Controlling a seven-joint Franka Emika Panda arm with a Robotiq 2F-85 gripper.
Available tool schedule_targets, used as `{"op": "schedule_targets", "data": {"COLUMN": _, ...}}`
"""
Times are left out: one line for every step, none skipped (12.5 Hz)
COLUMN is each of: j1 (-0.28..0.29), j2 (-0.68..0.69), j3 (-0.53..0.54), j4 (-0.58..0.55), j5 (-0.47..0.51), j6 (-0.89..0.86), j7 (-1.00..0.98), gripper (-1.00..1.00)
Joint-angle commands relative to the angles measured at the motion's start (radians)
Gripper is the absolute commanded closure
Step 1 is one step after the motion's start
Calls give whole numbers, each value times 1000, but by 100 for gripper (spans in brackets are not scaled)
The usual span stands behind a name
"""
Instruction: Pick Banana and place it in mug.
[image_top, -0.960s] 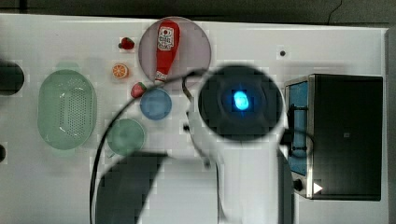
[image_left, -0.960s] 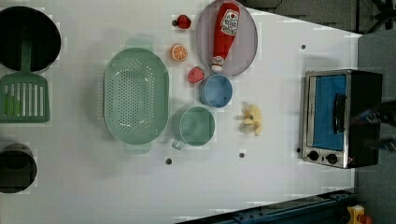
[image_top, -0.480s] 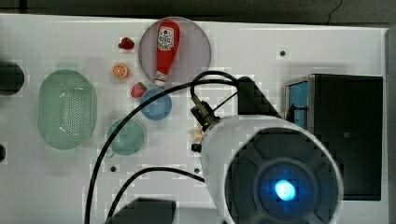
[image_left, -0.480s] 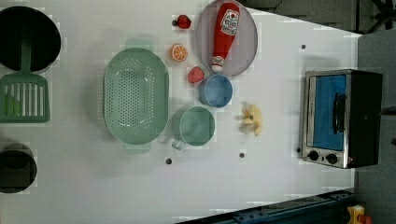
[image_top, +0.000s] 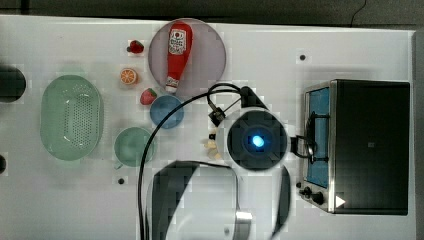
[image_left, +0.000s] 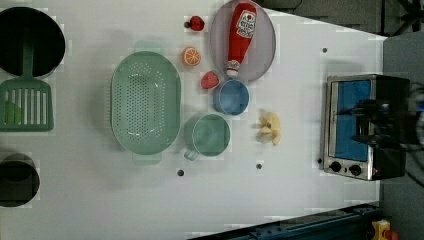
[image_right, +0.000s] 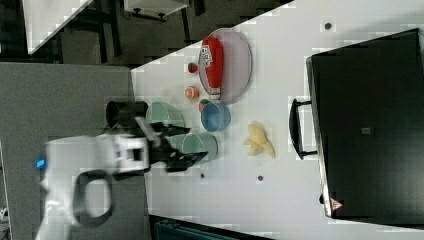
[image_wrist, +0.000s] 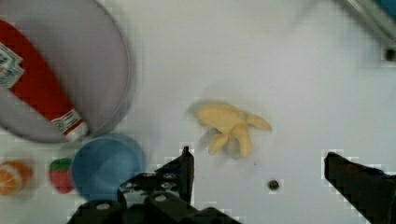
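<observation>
The banana (image_wrist: 229, 127) is a pale cream-yellow toy lying on the white table, with nothing touching it. My gripper (image_wrist: 261, 173) hangs above the table with its jaws open wide and nothing between them; the banana lies just beyond the fingertips (image_wrist: 187, 161). In the top view the arm's round wrist (image_top: 257, 141) covers part of the banana (image_top: 212, 147). The sea-green mug (image_left: 210, 135) stands empty to the left view's left of the banana (image_left: 270, 129). In the right view my gripper (image_right: 192, 146) shows in front of the mug (image_right: 202, 142).
A blue cup (image_left: 231, 96) stands close to the mug. A red ketchup bottle (image_left: 240, 30) lies on a grey plate (image_left: 265, 45). Strawberries (image_left: 210, 80), an orange slice (image_left: 191, 56) and a green basket (image_left: 145, 112) are nearby. A toaster oven (image_top: 367, 145) stands beside the banana.
In the top view the arm's wrist swung toward the lower right and has come back to just right of the banana. The banana, mug and other things have not moved.
</observation>
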Motion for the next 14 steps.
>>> {"op": "schedule_targets", "data": {"j1": -3, "j2": 55, "j3": -1, "j4": -99, "j5": 5, "j6": 130, "j7": -78, "gripper": -100}}
{"op": "schedule_targets", "data": {"j1": -3, "j2": 82, "j3": -2, "j4": -130, "j5": 5, "j6": 185, "j7": -78, "gripper": -100}}
{"op": "schedule_targets", "data": {"j1": -3, "j2": 112, "j3": -3, "j4": -157, "j5": 5, "j6": 237, "j7": -78, "gripper": -100}}
{"op": "schedule_targets", "data": {"j1": -3, "j2": 144, "j3": -4, "j4": -179, "j5": 6, "j6": 288, "j7": -78, "gripper": -100}}
{"op": "schedule_targets", "data": {"j1": -3, "j2": 180, "j3": -5, "j4": -195, "j5": 6, "j6": 340, "j7": -78, "gripper": -100}}
{"op": "schedule_targets", "data": {"j1": -3, "j2": 219, "j3": -5, "j4": -203, "j5": 6, "j6": 385, "j7": -78, "gripper": -100}}
{"op": "schedule_targets", "data": {"j1": -3, "j2": 262, "j3": -5, "j4": -203, "j5": 6, "j6": 430, "j7": -78, "gripper": -100}}
{"op": "schedule_targets", "data": {"j1": -3, "j2": 303, "j3": -5, "j4": -200, "j5": 6, "j6": 479, "j7": -78, "gripper": -100}}
{"op": "schedule_targets", "data": {"j1": -3, "j2": 341, "j3": -4, "j4": -201, "j5": 6, "j6": 522, "j7": -78, "gripper": -100}}
{"op": "schedule_targets", "data": {"j1": -2, "j2": 373, "j3": 0, "j4": -204, "j5": 6, "j6": 550, "j7": -78, "gripper": -100}}
{"op": "schedule_targets", "data": {"j1": -2, "j2": 401, "j3": 3, "j4": -205, "j5": 6, "j6": 587, "j7": -78, "gripper": -100}}
{"op": "schedule_targets", "data": {"j1": -2, "j2": 428, "j3": 3, "j4": -205, "j5": 6, "j6": 626, "j7": -78, "gripper": -100}}
{"op": "schedule_targets", "data": {"j1": -2, "j2": 454, "j3": 3, "j4": -206, "j5": 6, "j6": 657, "j7": -78, "gripper": -100}}
{"op": "schedule_targets", "data": {"j1": -2, "j2": 478, "j3": 4, "j4": -206, "j5": 6, "j6": 675, "j7": -78, "gripper": -100}}
